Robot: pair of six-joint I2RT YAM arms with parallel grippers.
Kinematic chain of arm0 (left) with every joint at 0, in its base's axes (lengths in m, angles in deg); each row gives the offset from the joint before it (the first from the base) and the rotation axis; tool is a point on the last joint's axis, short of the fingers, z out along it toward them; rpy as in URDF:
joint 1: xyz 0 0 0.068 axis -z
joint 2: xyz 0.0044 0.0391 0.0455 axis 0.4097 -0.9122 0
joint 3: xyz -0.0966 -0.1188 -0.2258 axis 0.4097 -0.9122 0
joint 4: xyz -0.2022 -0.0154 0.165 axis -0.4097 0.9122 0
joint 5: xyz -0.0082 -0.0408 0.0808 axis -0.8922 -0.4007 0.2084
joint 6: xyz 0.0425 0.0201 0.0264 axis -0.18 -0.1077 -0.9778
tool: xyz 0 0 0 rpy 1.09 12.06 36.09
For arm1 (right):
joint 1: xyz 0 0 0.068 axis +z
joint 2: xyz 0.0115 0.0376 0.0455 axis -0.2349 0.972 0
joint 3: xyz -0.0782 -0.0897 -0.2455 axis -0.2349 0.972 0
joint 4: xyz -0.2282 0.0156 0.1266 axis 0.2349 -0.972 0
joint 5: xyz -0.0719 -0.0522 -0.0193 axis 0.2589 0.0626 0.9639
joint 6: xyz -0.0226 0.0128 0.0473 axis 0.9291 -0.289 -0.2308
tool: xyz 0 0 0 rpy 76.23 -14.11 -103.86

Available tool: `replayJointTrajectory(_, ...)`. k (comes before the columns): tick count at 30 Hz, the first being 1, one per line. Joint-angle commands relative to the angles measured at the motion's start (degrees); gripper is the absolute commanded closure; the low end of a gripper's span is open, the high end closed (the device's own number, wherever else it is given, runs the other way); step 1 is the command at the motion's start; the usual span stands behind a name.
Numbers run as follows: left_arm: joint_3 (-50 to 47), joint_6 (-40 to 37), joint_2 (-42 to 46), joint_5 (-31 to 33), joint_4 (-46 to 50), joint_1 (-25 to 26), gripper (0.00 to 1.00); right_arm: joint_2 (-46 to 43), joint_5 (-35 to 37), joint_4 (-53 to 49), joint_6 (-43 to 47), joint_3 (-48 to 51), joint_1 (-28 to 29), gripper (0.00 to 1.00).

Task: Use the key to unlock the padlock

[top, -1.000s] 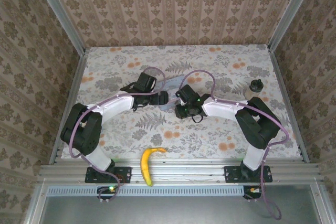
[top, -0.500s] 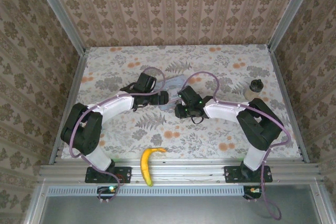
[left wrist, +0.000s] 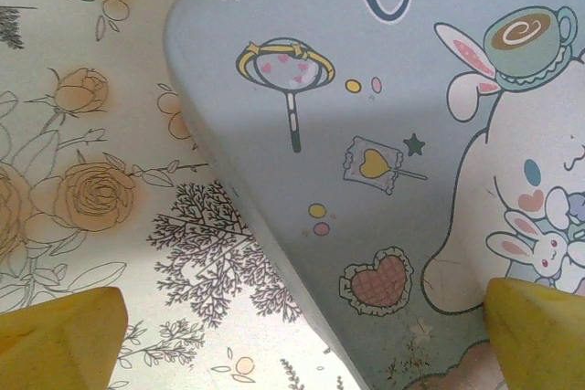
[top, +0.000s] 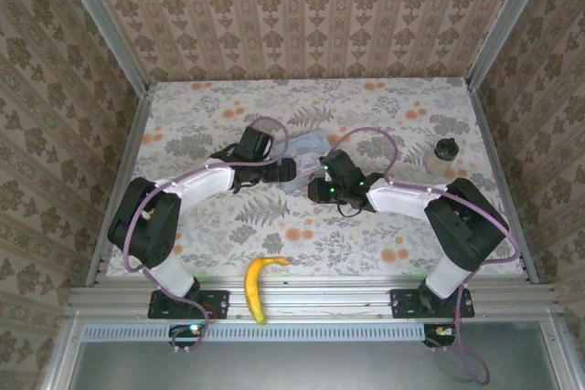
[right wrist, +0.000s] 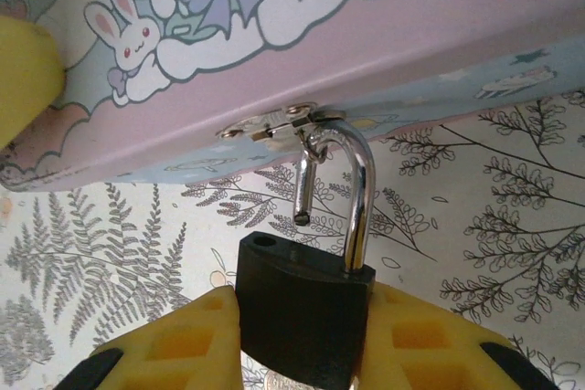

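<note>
Right arm: the right gripper (right wrist: 302,358) is pinching the padlock (right wrist: 302,303) by its black body, one yellow finger (right wrist: 183,344) on each flank.

From this grip the padlock's long axis runs straight away from the gripper toward the near edge of the cartoon tin (right wrist: 384,43), shackle (right wrist: 363,180) leading. The long leg of the shackle is seated in the body. The short leg hangs clear of its open hole, so the lock is judged already released.

The bend of the shackle is hooked through the metal hasp (right wrist: 279,123) on the tin's edge. Any coming move turns on this link, because the free leg would have to be threaded back out through the hasp.

The key cannot be made out. A pale metal glint shows under the body between the fingers, but what it is cannot be told.

Left arm: the left gripper (left wrist: 302,344) is spread wide. It straddles a rounded corner of the tin, one fingertip over the lid and the other over bare counter (left wrist: 82,152). It touches nothing that can be seen. The right arm is the nearer to the padlock, being in contact with it.

Surface: the counter is a flat floral-patterned sheet, and the tin lies flat on it.

Room: a banana (top: 258,286) lies well apart from the tin at the near edge. A dark knobbed jar (top: 444,154) stands well off to the tin's right. Patterned walls close in three sides.
</note>
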Motion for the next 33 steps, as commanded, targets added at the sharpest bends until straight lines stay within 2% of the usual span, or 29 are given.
replayJointTrajectory(1, -1.9, 0.0, -2.6, 2.6, 6.3, -1.0, 0.00, -3.6, -0.4, 5.3, -3.6, 2.3, -1.9, 0.98)
replayJointTrajectory(13, -2.3, 0.6, -3.1, 2.7, 6.1, -1.0, 0.00, -3.4, -1.2, 11.0, -8.1, 4.2, -3.7, 0.98)
replayJointTrajectory(20, -2.8, 0.8, -2.9, 2.7, 5.9, -1.0, 0.00, -2.8, 3.4, 11.3, -11.7, 4.8, -4.2, 0.97)
replayJointTrajectory(33, -3.1, 0.8, -2.9, 2.1, 5.8, -0.9, 0.00, 0.9, 7.4, 17.0, -17.4, 3.4, -4.3, 0.95)
